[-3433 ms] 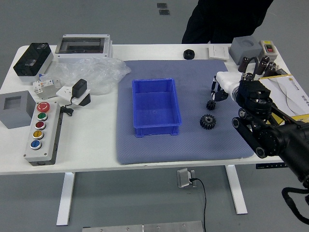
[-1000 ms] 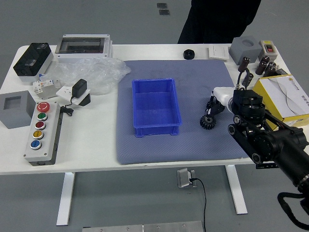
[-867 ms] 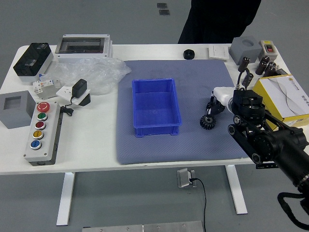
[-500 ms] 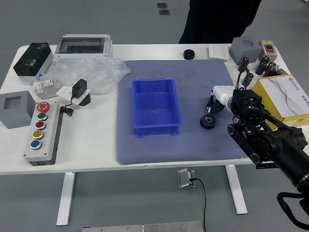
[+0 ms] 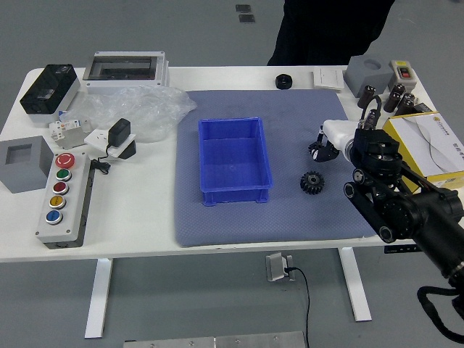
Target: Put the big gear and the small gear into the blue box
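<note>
My right hand (image 5: 325, 149), black with a white back, is over the right part of the blue-grey mat. It covers the place where the small gear lay, and whether it holds that gear cannot be made out. Just below it in the picture, the big black toothed gear (image 5: 312, 183) lies flat on the mat, apart from the hand. The blue box (image 5: 234, 196) stands left of both, with nothing inside. The left hand is out of view.
A round black part (image 5: 283, 81) sits at the mat's far edge. A yellow box (image 5: 428, 174) is beside the right arm; a button panel (image 5: 64, 225) and plastic bag (image 5: 141, 112) are left. A person in dark clothing (image 5: 326, 32) stands at the far side.
My right hand came down and left to the small gear's place, reaching the big gear's upper edge, then drew back up and away from it. The big gear and blue box have not moved.
</note>
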Controlling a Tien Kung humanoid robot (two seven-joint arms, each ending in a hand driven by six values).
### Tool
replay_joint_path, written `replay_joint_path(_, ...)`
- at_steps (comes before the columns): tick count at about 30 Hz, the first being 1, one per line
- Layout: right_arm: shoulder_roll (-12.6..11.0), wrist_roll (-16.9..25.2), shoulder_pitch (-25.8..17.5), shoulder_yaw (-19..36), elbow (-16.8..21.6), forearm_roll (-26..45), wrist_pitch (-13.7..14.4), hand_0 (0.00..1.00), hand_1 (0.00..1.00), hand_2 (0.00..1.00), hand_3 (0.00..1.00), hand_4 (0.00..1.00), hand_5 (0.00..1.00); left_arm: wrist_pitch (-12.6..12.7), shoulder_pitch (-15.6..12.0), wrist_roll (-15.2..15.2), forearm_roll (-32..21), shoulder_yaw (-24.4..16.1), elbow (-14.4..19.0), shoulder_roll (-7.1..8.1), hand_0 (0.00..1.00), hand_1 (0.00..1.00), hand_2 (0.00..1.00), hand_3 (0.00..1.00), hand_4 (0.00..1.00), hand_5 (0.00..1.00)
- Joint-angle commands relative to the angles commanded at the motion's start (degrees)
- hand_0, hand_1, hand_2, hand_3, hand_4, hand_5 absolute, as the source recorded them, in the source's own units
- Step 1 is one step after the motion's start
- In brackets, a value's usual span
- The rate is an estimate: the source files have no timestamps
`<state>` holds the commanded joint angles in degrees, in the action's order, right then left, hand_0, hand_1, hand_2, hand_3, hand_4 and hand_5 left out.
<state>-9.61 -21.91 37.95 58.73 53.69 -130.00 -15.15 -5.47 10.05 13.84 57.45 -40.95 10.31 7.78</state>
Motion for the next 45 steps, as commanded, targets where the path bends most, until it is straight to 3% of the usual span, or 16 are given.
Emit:
replay_joint_path(9, -1.03, -0.13, -0.41, 2.85, 4.09, 0.00, 0.14, 0.559, 0.463, 0.470, 0.554, 0.462, 0.333, 0.01, -0.03, -0.01, -0.05, 0.00, 0.00, 0.13, 0.803, 0.777, 0.770, 0.704, 0.464, 0.177)
replay_joint_path(20, -2.02, -0.62, -0.71, 3.32, 13.36, 0.00, -0.59, 0.559, 0.463, 0.470, 0.556, 0.430, 0.307, 0.01, -0.04, -0.03, -0.09, 0.10, 0.00, 0.39, 0.803, 0.777, 0.770, 0.702, 0.464, 0.177)
replay_joint_path(28, -0.32, -0.91, -0.16, 0.80, 19.47, 0.00, -1.50, 0.559, 0.463, 0.470, 0.554, 0.427, 0.303, -0.03, -0.14, -0.02, -0.06, 0.23, 0.00, 0.51, 0.803, 0.776, 0.770, 0.701, 0.463, 0.177)
replay_joint_path(44, 3.65, -1.06, 0.41, -6.37, 21.99, 0.00, -2.52, 0.560, 0.463, 0.471, 0.554, 0.427, 0.303, -0.06, -0.08, -0.01, -0.16, 0.32, 0.00, 0.48, 0.803, 0.776, 0.770, 0.701, 0.463, 0.177)
replay_joint_path(45, 3.75, -1.06, 0.42, -6.60, 21.99, 0.00, -2.71, 0.572, 0.473, 0.486, 0.598, 0.440, 0.304, -0.06, -0.07, -0.02, -0.18, 0.33, 0.00, 0.47, 0.803, 0.776, 0.770, 0.701, 0.463, 0.177)
